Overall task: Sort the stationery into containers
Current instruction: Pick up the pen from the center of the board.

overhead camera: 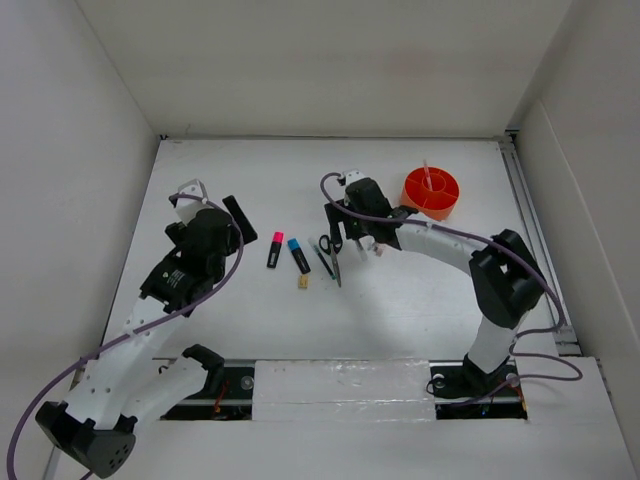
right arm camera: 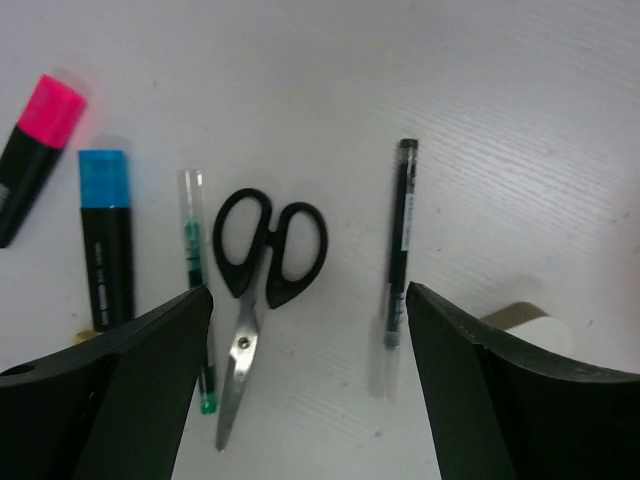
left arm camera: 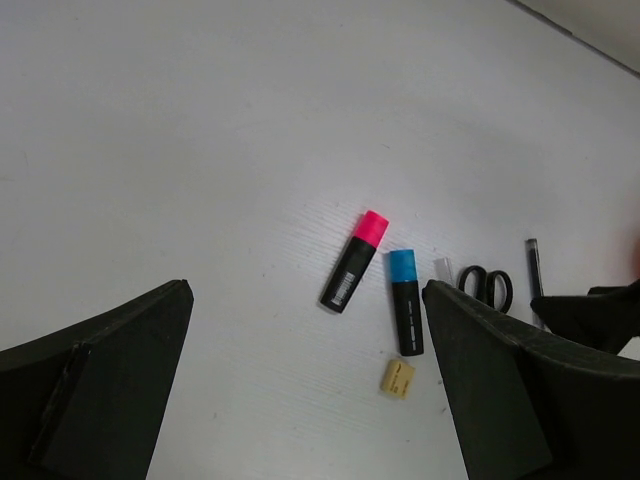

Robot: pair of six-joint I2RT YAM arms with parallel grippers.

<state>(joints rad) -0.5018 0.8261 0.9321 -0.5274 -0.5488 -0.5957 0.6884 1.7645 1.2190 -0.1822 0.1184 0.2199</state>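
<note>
Pink-capped black highlighter (overhead camera: 275,249), blue-capped black highlighter (overhead camera: 298,254), black-handled scissors (overhead camera: 331,246), yellowish eraser (overhead camera: 303,283), orange organiser (overhead camera: 432,210), white table (overhead camera: 400,310).

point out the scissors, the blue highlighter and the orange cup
scissors (right arm camera: 243,343), right wrist view, on the pivot screw
blue highlighter (left arm camera: 407,310), left wrist view, on the black barrel
orange cup (overhead camera: 437,212), top external view, on its near outer wall

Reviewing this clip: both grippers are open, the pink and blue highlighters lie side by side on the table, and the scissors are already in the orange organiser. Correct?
One thing is wrong: the scissors are not in the orange organiser. They lie on the table between a clear pen and a dark pen, as the right wrist view shows. The rest stands.
</note>
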